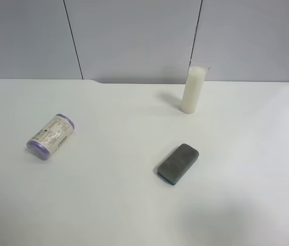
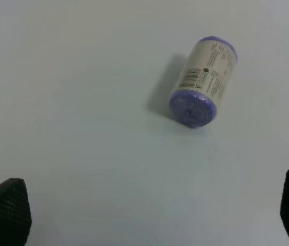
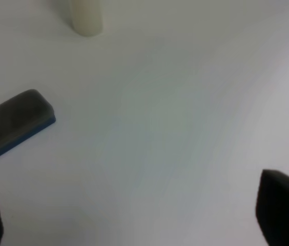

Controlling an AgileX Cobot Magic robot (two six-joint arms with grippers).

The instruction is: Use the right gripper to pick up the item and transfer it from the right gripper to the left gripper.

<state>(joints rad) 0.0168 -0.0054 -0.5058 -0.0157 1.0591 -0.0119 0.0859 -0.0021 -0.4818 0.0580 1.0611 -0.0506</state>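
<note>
The item (image 1: 50,136), a short roll with purple ends and a cream printed label, lies on its side on the white table (image 1: 108,205) at the exterior high view's left. It also shows in the left wrist view (image 2: 202,82), ahead of the left gripper (image 2: 144,210), whose black fingertips (image 2: 5,210) stand wide apart and empty. The right gripper (image 3: 134,215) is open and empty over bare table; its fingertips (image 3: 283,210) show at the frame's corners. Neither arm shows in the exterior high view.
A tall white candle (image 1: 193,88) stands at the back of the table, right of centre; its base shows in the right wrist view (image 3: 85,18). A flat dark-grey block with a blue underside (image 1: 178,163) lies near the middle and in the right wrist view (image 3: 12,125).
</note>
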